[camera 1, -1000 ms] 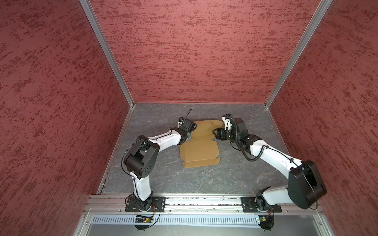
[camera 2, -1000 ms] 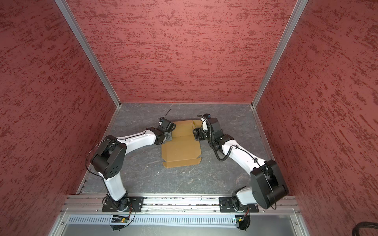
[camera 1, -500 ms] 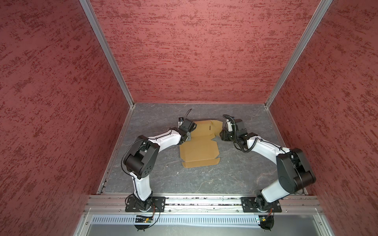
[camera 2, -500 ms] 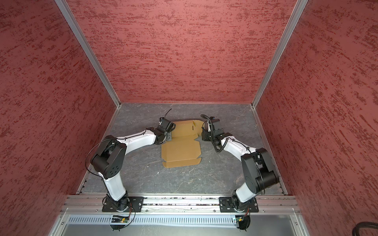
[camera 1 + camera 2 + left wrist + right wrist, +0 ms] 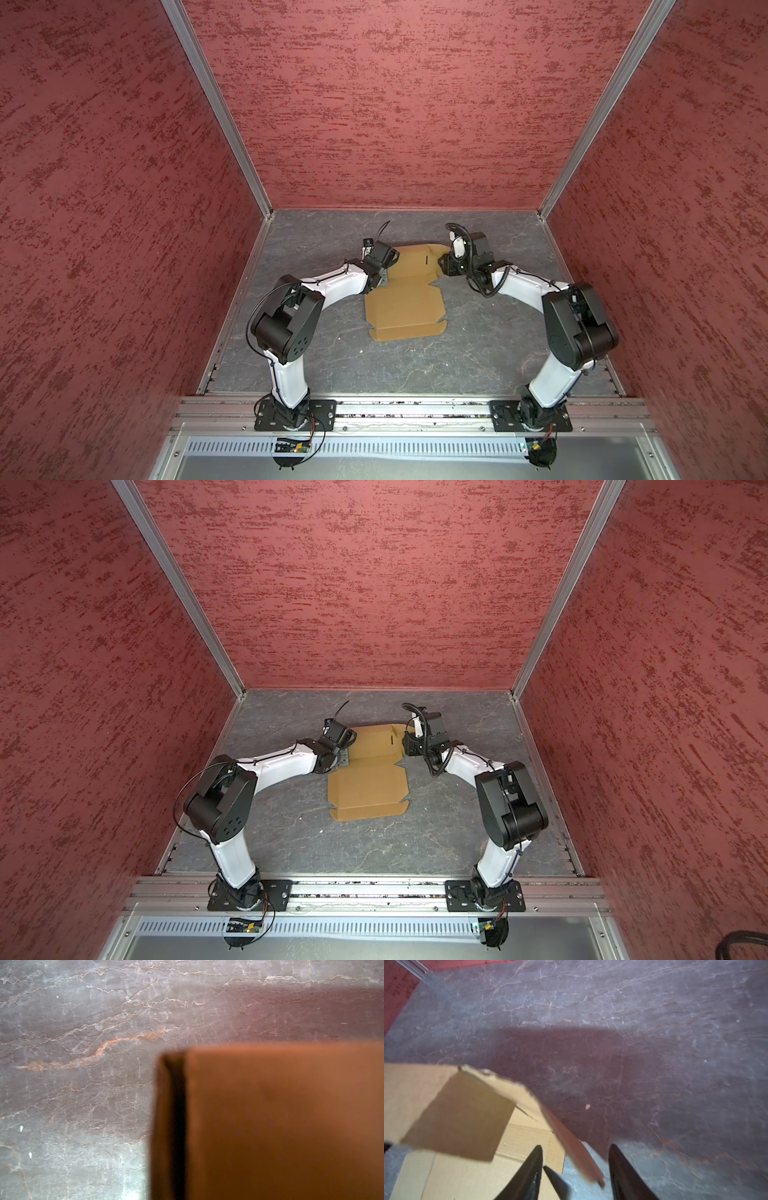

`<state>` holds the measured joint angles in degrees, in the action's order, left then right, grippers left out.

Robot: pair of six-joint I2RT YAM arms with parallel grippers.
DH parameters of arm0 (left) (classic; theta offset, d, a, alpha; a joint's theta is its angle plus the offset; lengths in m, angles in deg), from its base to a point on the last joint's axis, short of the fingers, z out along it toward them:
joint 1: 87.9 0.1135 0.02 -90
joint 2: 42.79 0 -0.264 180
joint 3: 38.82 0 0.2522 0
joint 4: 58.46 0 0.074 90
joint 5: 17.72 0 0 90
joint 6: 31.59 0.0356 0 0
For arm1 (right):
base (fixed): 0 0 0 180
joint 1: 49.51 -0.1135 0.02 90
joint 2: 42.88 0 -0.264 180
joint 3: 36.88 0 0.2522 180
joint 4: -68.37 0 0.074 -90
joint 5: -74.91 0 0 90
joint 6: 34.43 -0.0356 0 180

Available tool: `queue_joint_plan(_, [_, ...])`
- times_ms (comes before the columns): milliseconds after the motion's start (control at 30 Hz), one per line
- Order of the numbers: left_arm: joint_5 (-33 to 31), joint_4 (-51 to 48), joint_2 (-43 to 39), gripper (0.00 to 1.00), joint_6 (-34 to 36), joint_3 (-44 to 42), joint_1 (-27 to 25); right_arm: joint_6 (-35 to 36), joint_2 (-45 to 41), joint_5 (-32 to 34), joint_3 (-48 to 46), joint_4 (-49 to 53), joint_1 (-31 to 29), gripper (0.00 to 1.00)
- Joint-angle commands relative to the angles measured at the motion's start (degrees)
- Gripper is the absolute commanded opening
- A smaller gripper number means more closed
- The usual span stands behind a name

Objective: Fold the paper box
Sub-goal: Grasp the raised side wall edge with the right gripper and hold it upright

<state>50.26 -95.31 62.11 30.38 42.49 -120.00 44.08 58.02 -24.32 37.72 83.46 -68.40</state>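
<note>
The paper box (image 5: 405, 305) lies as a partly folded tan cardboard sheet mid-table in both top views (image 5: 368, 785). My left gripper (image 5: 383, 279) rests at the sheet's rear left edge. In the left wrist view a blurred raised flap (image 5: 280, 1115) hides its fingers, so a grip cannot be seen. My right gripper (image 5: 444, 266) is at the rear right corner. In the right wrist view it (image 5: 576, 1147) stands open, with the lifted edge of a flap (image 5: 456, 1113) passing between the dark fingers (image 5: 620, 1167).
Red textured walls (image 5: 395, 104) close in the grey marbled table (image 5: 415, 365) on three sides. An aluminium rail (image 5: 407, 409) with both arm bases runs along the front. The right elbow (image 5: 579, 328) stands high near the right wall.
The right arm's elbow has swung up and inward while its gripper stayed at the rear right flap with jaws narrowing. The left arm and the sheet have not moved.
</note>
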Motion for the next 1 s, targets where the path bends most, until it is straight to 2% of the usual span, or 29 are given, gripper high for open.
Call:
queue_joint_plan(0, [1.7, -2.2, 0.5, 0.0, 0.9, 0.6, 0.3, 1.3, 1.4, -2.0, 2.0, -1.7, 0.5, 0.48])
queue_joint_plan(433, [2.2, -1.6, 1.4, 0.0, 0.1, 0.9, 0.3, 1.8, -1.4, -3.7, 0.3, -2.3, 0.4, 0.22])
queue_joint_plan(967, [1.8, -0.8, 1.0, 0.0, -2.4, 0.7, -0.2, 1.7, -6.4, -7.0, -1.5, 0.0, -0.3, 0.14])
